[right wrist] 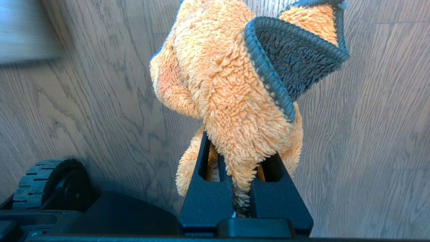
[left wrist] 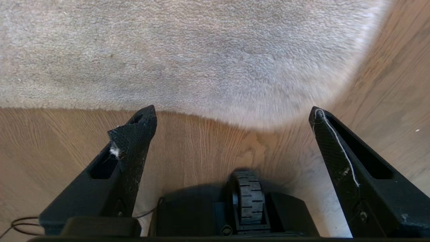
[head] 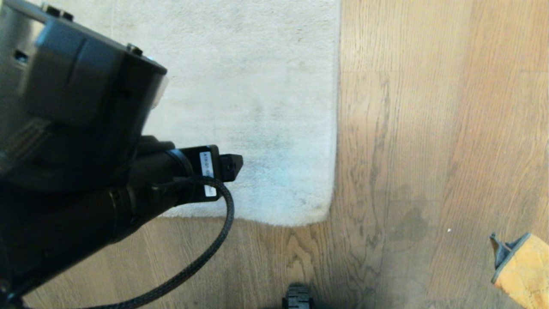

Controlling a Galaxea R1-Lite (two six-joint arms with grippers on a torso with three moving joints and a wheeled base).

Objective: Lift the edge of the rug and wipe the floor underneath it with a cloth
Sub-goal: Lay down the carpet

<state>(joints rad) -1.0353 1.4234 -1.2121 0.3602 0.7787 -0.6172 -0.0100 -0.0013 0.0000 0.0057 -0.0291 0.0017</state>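
- My left gripper (left wrist: 233, 117) has its two fingers (left wrist: 134, 141) spread wide, with nothing between them; it holds nothing.
- In the left wrist view it hangs above the floor (left wrist: 201, 141), near the rounded corner of the rug (left wrist: 201, 57), and it is not touching the rug.
- A little pale fluff sits on one left finger and a thin white thread (left wrist: 337, 144) lies along the other.
- In the head view my left arm (head: 77, 128) fills the left side, over the rug (head: 248, 86), and a braided black cable (head: 214, 244) loops from it down across the floor (head: 429, 128).
- The rug edge (head: 336, 107) lies flat on the floor; it runs straight toward me and turns at a rounded corner into the near edge.
- The pile side of the rug is up; I see no backing.
- My right gripper (right wrist: 240, 168) is closed on the cloth (right wrist: 228, 84), with both fingers pinching the lower part of it.
- The cloth is orange terry with a dark blue-grey trim (right wrist: 268, 77), and it bunches up above the fingers, off the floor (right wrist: 84, 101) as far as I can judge.
- In the head view only a corner of the cloth (head: 521, 270) shows at the lower right, well apart from the rug edge.
- A darker patch (head: 409, 223) marks the floor beside the rug corner; perhaps it is wet, but the view is too poor to say.
- One black wheel (left wrist: 248, 198) of my base stands on the floor just below the left gripper.
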